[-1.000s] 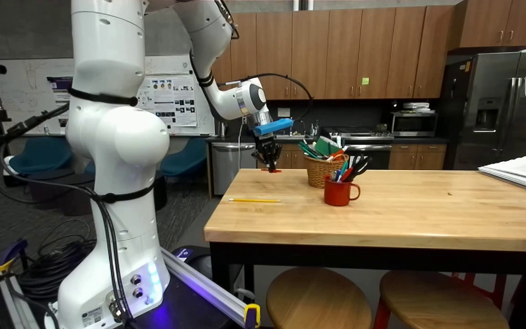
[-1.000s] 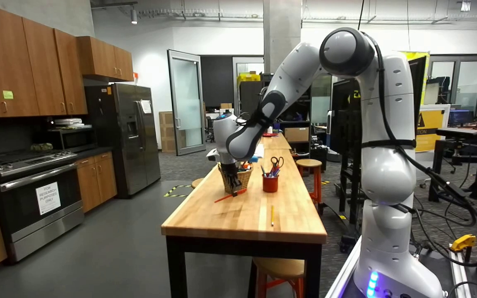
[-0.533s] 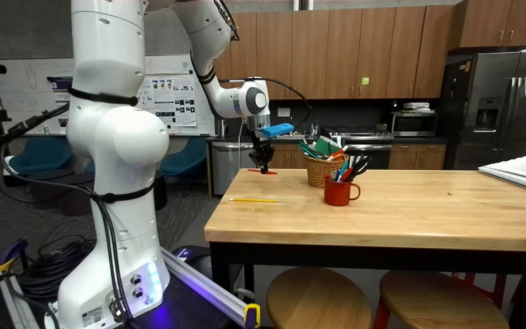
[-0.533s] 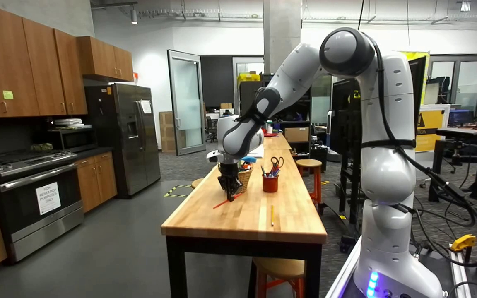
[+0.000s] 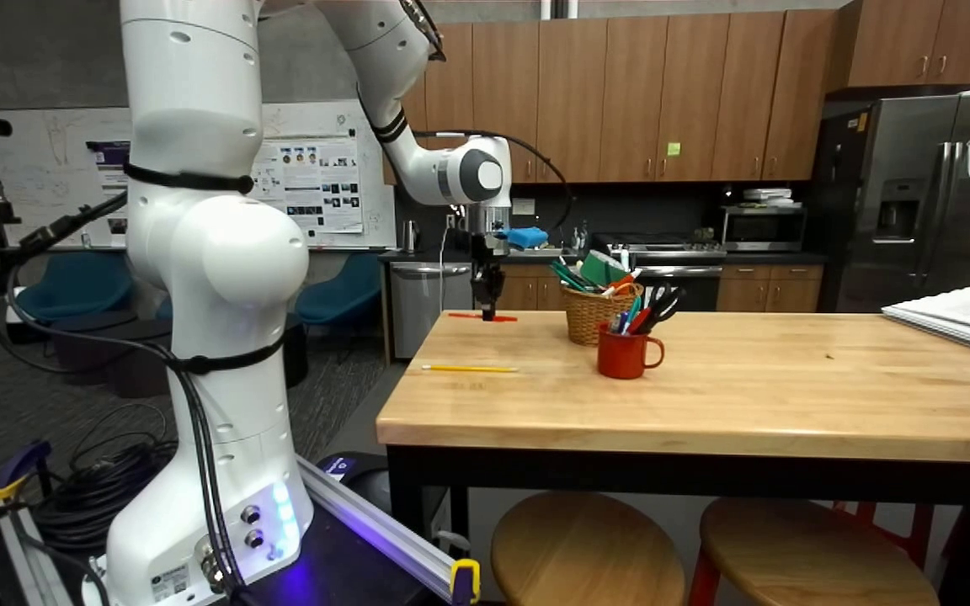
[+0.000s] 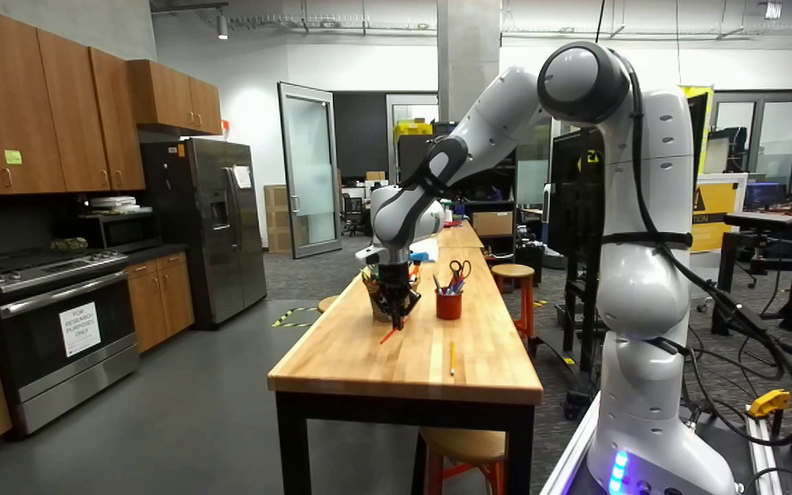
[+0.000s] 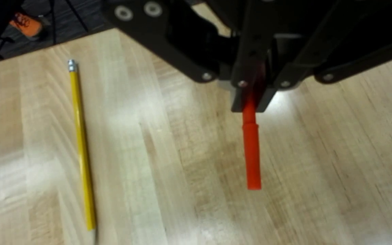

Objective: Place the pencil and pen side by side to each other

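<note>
The yellow pencil [image 5: 468, 369] lies on the wooden table, and it also shows in an exterior view [image 6: 452, 357]. In the wrist view the pencil [image 7: 82, 146] lies to the left, eraser end at the top. My gripper [image 7: 249, 105] is shut on the red pen [image 7: 252, 153], which sticks out between the fingertips. The pen looks held above the table and runs roughly parallel to the pencil, well apart from it. Its rear part is hidden by the gripper in the wrist view. The gripper [image 5: 487, 316] points down near the table's far edge in an exterior view.
A wicker basket [image 5: 590, 318] full of stationery stands close to the gripper. A red mug [image 5: 622, 358] with pens and scissors stands beside the basket. Paper pads [image 5: 969, 320] lie at the table's far end. Stools [image 5: 588, 547] stand by the table.
The wrist has turned to a more upright pose. The held pen has swung round closer to the pencil's direction, and the gripper has shifted slightly toward the mug side. The pencil has not moved.
</note>
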Controlling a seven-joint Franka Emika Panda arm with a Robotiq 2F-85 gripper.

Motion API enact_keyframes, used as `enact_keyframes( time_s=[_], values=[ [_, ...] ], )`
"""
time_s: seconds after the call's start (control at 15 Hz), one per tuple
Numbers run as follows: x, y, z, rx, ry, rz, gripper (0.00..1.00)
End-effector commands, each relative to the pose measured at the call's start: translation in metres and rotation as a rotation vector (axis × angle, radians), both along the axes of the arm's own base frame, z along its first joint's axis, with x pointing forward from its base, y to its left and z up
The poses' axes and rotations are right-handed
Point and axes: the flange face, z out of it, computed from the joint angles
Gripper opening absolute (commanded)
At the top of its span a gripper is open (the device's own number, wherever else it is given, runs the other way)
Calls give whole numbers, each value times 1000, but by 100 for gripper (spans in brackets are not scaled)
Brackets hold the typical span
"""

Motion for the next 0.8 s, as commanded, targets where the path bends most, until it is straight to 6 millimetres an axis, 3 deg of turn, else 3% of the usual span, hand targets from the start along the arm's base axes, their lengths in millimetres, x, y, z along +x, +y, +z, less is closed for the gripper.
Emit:
enact_keyframes(
  time_s=[0.0, 0.73],
  values=[
    [-11, -10, 13, -1, 17, 66, 2],
    [-18, -17, 1, 35, 50, 221, 2]
  ],
)
